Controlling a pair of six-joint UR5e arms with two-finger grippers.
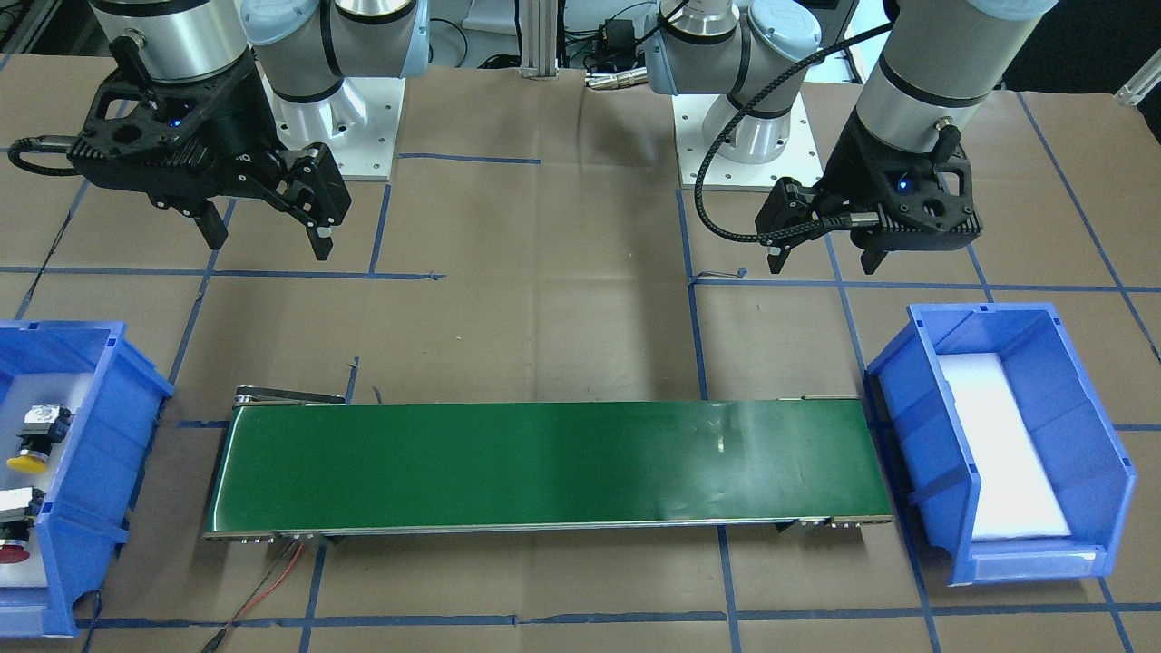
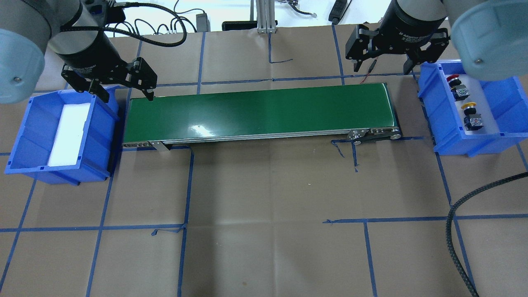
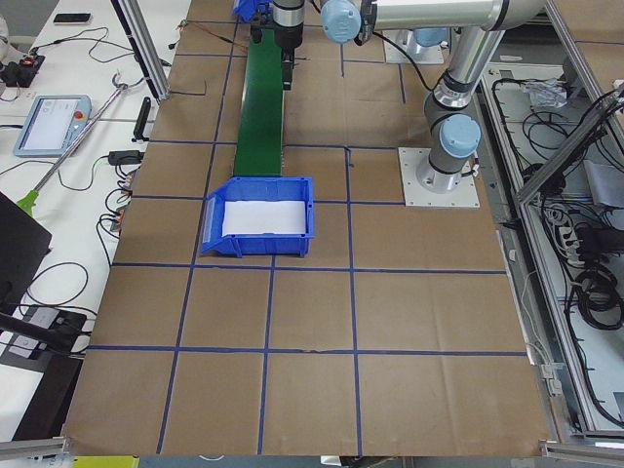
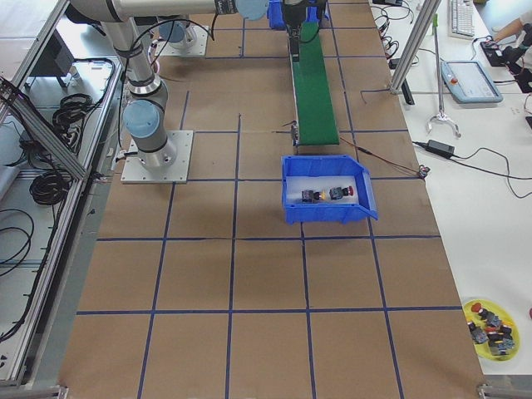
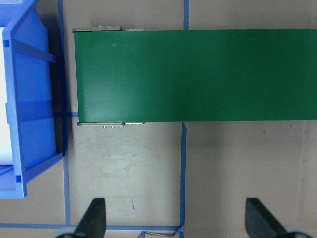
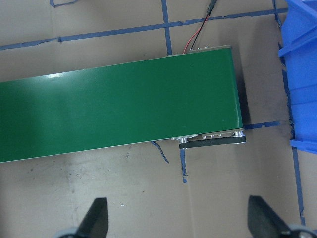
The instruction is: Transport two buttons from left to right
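The yellow-capped button [image 2: 469, 107] and the red-capped button [image 2: 453, 78] lie on white foam in the blue bin [image 2: 474, 145] on my right. Both also show in the front view, yellow [image 1: 29, 458] and red [image 1: 13, 550]. My right gripper [image 2: 382, 68] is open and empty. It hovers over the far right end of the green conveyor belt [image 2: 260, 111], beside that bin. My left gripper [image 2: 127, 97] is open and empty above the belt's left end. It is next to the other blue bin [image 2: 97, 123], which holds only white foam. Each wrist view shows spread fingertips [image 5: 94, 218] [image 6: 97, 218] over brown paper.
Brown paper with blue tape lines covers the table. A red and black wire [image 1: 272, 580] runs from the belt's end on my right. A black braided cable [image 2: 453, 231] hangs in the air at the near right. A yellow dish of spare buttons [image 4: 490, 328] sits on the side bench.
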